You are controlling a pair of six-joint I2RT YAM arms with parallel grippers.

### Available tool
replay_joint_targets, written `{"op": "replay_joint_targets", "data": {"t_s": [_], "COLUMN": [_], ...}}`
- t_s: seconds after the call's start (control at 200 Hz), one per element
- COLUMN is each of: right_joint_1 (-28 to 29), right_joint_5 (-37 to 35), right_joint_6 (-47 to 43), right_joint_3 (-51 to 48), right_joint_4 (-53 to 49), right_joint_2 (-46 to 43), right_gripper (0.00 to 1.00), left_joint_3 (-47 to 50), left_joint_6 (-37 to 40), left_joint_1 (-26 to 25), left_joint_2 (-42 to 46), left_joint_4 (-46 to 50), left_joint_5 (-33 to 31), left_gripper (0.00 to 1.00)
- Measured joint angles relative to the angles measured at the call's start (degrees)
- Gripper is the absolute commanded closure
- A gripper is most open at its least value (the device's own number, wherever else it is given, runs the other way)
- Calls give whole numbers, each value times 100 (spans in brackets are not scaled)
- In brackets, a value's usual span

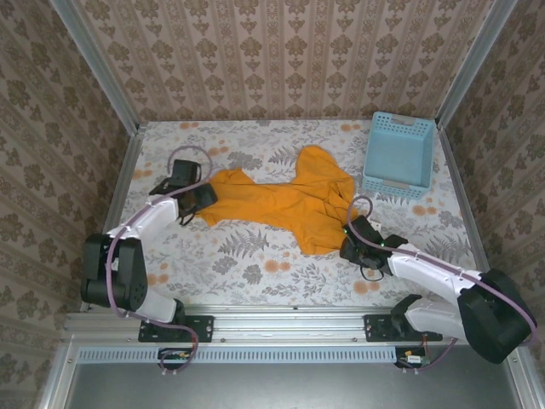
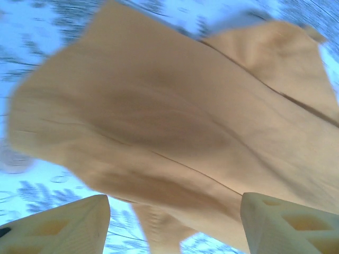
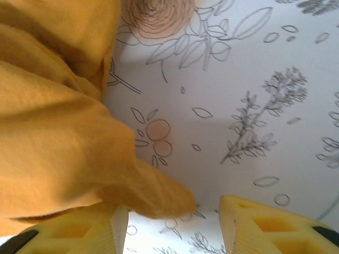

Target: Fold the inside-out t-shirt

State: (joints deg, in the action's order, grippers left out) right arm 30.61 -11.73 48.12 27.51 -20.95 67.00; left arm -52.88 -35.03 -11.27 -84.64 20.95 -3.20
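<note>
Where the flowered table (image 1: 255, 273) spreads out, the inside-out t-shirt (image 1: 281, 204) lies rumpled across its middle, just left of the blue basket (image 1: 398, 153). The left gripper (image 1: 201, 198) at the shirt's left end and the right gripper (image 1: 349, 239) at its near-right corner both gape, holding nothing.

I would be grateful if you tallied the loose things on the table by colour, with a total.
Orange-yellow: 1, the t-shirt
Light blue: 1, the basket
Total: 2
</note>
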Motion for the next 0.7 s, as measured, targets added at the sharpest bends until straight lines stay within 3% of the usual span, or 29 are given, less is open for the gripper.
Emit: {"op": "replay_joint_targets", "data": {"t_s": [0.15,0.4,0.49,0.7], "right_joint_1": [-57,-166,-175,-175], "right_joint_5": [122,55,55,-4], "right_joint_6": [-197,-323,-354,-407], "right_joint_3": [37,127,162,249], "right_joint_4": [256,101,144,-15], "right_joint_2": [393,485,463,-24], "right_gripper": [57,83,89,91], "left_joint_3": [-210,-732,-837,-876], "left_joint_6": [-22,-48,-76,-122], "left_joint_1": [468,994,1106,1150], "left_joint_2": [-238,-916,-1119,-1445], "left_joint_4": [168,260,293,313], "left_joint_5": [-57,-138,-136,-24], "left_gripper": [29,36,42,65]}}
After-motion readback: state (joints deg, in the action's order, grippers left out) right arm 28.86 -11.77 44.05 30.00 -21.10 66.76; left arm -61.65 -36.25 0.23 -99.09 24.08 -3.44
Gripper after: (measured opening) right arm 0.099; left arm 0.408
